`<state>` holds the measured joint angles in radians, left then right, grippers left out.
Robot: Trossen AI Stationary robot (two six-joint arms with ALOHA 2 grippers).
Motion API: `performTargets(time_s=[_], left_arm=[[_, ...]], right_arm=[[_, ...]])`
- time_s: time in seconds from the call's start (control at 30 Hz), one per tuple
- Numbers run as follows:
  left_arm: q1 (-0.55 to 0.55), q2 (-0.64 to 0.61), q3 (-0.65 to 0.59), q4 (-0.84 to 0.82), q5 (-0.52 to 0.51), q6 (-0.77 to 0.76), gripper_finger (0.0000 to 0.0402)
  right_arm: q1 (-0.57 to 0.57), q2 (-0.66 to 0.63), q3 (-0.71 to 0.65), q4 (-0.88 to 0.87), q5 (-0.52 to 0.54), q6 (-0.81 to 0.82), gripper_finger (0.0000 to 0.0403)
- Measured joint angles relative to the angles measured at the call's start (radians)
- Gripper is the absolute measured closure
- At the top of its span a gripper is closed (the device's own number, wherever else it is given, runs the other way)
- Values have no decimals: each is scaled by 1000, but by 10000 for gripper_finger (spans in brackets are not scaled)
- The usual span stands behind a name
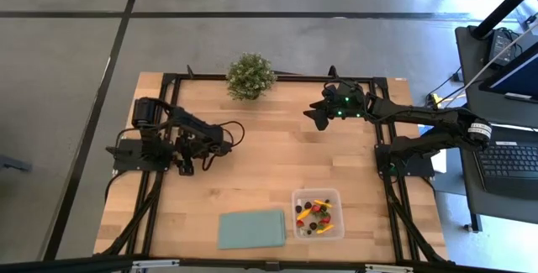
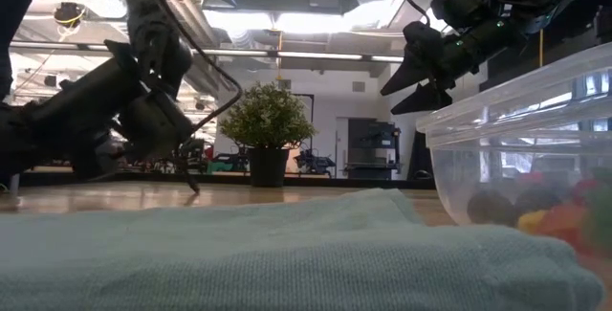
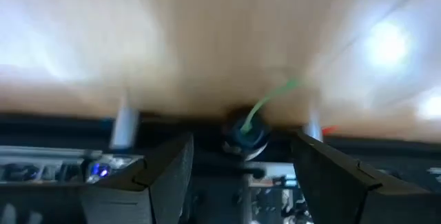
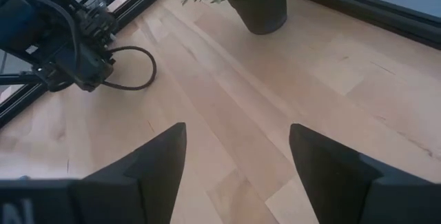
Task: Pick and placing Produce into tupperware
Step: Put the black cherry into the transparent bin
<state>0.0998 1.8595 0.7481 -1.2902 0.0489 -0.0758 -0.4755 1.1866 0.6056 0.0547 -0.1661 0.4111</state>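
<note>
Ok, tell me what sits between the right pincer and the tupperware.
Nothing: the high view shows only bare table between the right pincer and the tupperware.

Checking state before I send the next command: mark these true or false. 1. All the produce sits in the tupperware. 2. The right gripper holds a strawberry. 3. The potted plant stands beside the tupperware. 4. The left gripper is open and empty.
1. True: the produce lies inside the tupperware; none shows loose on the table.
2. False: the right gripper is open and empty, raised over bare wood.
3. False: the potted plant stands at the far edge, the tupperware at the near edge.
4. True: the left gripper holds nothing.
</note>
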Motion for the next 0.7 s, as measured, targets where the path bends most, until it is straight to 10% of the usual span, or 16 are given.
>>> performTargets(time_s=[0.7], left_arm=[[-11, 29, -25, 48, -5, -26, 231]], right_arm=[[0, 0, 0, 0, 1, -26, 144]])
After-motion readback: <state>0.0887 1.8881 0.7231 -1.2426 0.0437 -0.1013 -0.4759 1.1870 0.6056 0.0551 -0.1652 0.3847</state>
